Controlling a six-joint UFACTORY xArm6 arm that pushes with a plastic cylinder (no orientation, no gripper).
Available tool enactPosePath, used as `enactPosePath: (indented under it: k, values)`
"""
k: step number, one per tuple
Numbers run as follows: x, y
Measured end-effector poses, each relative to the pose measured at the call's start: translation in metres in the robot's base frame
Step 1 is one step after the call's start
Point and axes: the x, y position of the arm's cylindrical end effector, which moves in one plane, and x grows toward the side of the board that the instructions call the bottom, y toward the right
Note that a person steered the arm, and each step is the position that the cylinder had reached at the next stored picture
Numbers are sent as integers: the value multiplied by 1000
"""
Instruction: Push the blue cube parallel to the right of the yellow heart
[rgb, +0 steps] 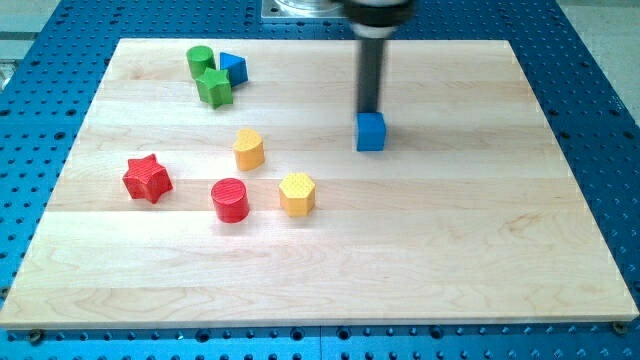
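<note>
The blue cube (371, 131) sits on the wooden board, right of centre in the upper half. My tip (368, 112) is at the cube's top edge, touching or just behind it. The yellow heart (249, 149) lies to the cube's left, slightly lower in the view, with a wide gap between them.
A yellow hexagon (297, 193) and a red cylinder (230, 199) lie below the heart. A red star (148, 178) is at the left. A green cylinder (200, 60), a green star-shaped block (214, 87) and a blue block (233, 68) cluster at the top left. The board's edge (320, 322) borders blue pegboard.
</note>
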Motion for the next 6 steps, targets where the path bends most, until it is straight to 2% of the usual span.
enactPosePath:
  k: [1, 2, 3, 4, 5, 6]
  values:
    - [8, 56]
    - [8, 30]
    - [21, -32]
    - [36, -52]
    - [37, -22]
    - [37, -22]
